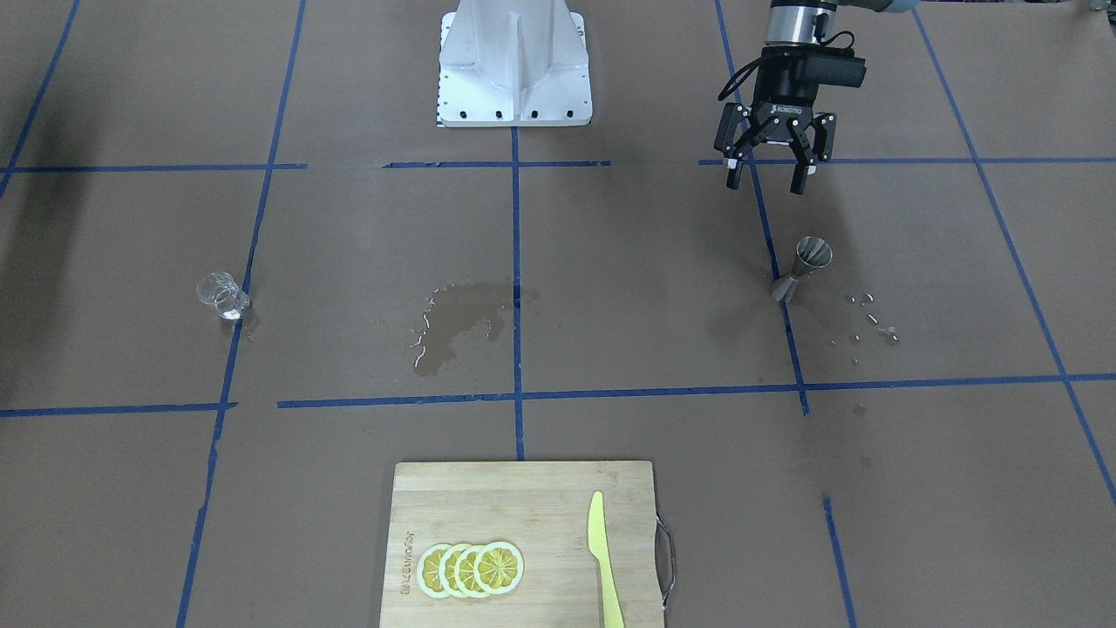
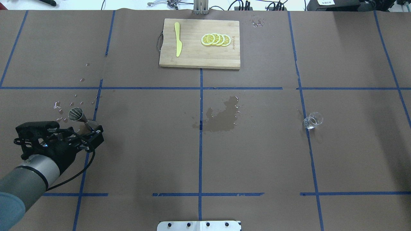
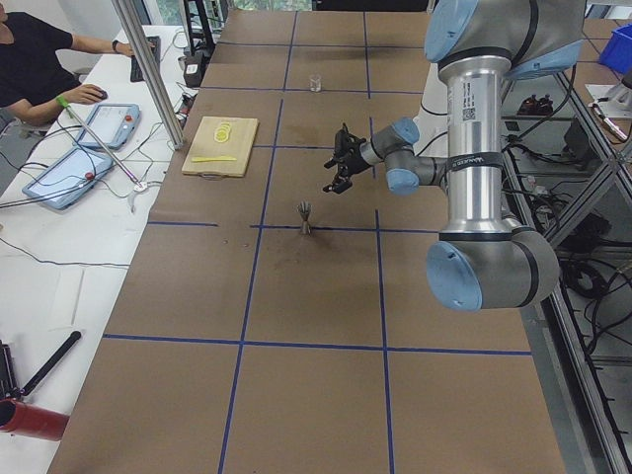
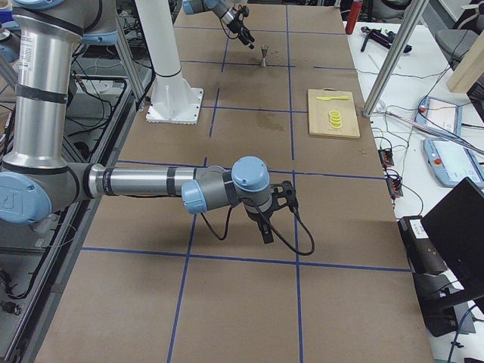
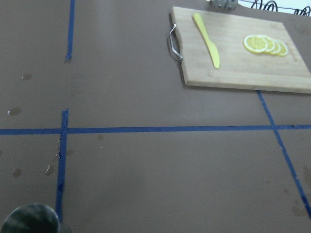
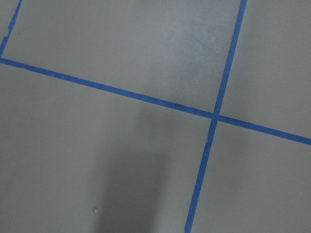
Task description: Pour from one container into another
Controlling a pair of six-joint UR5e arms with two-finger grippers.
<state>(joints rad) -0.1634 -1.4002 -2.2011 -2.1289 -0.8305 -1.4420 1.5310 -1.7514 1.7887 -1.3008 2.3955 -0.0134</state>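
Observation:
A steel jigger (image 1: 804,269) stands upright on the brown table, with water droplets (image 1: 872,318) beside it. My left gripper (image 1: 765,183) hangs open and empty above the table, just on the robot's side of the jigger and apart from it. The left wrist view catches only the jigger's rim (image 5: 30,219) at its bottom left corner. A small clear glass (image 1: 222,295) stands far across the table, also seen from overhead (image 2: 313,120). My right gripper (image 4: 266,225) shows only in the exterior right view, low over bare table, and it is open.
A wet puddle (image 1: 458,323) darkens the middle of the table. A wooden cutting board (image 1: 453,497) at the operators' edge carries lemon slices (image 1: 471,569) and a yellow knife (image 1: 603,558). The robot's white base (image 1: 514,65) stands at the opposite edge.

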